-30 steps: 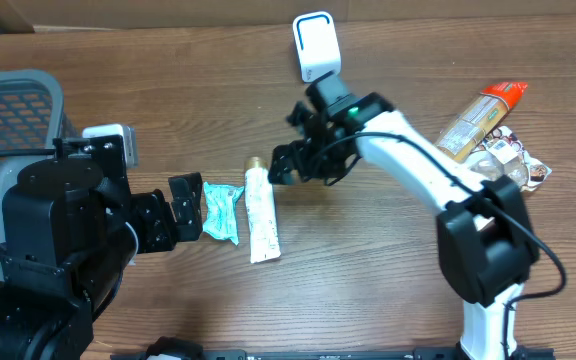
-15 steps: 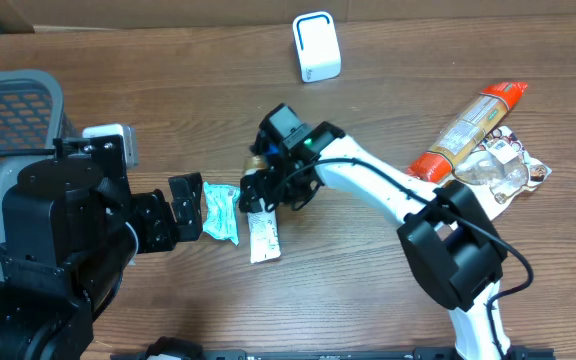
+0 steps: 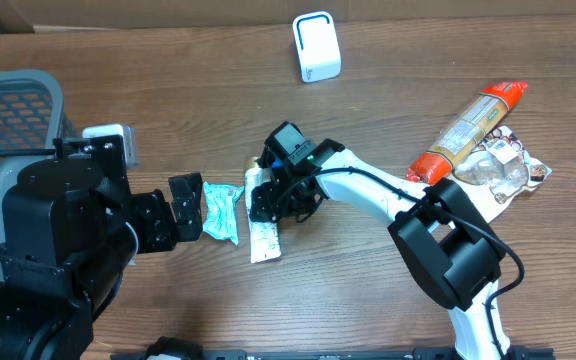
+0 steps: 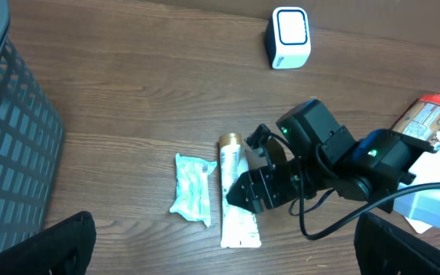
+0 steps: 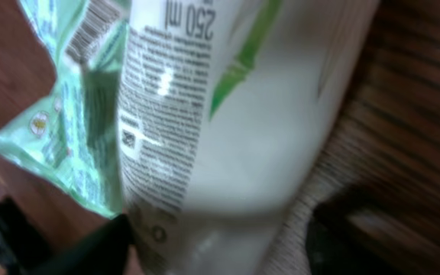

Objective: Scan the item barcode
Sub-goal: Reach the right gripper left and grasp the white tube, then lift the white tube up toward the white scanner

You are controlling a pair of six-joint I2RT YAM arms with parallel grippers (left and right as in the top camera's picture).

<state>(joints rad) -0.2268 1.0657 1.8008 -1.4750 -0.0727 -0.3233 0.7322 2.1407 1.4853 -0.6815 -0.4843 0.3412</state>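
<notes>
Wooden table [image 3: 368, 290], right arm down on the tube

Closest in, the left gripper [image 3: 190, 208] hangs with its jaws wide, just beside a green packet [image 3: 222, 212]. The white tube [image 3: 264, 238] lies next to that, mid-table. The right gripper [image 3: 268, 200] straddles it, one finger each side, can't tell if it's actually clamped. The scanner [image 3: 316, 46] sits way at the back.

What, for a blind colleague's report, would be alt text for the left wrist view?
The right gripper sits over a white tube lying on a wooden table, a green packet beside it. A white scanner stands farther back; a grey basket fills the left edge.
</notes>
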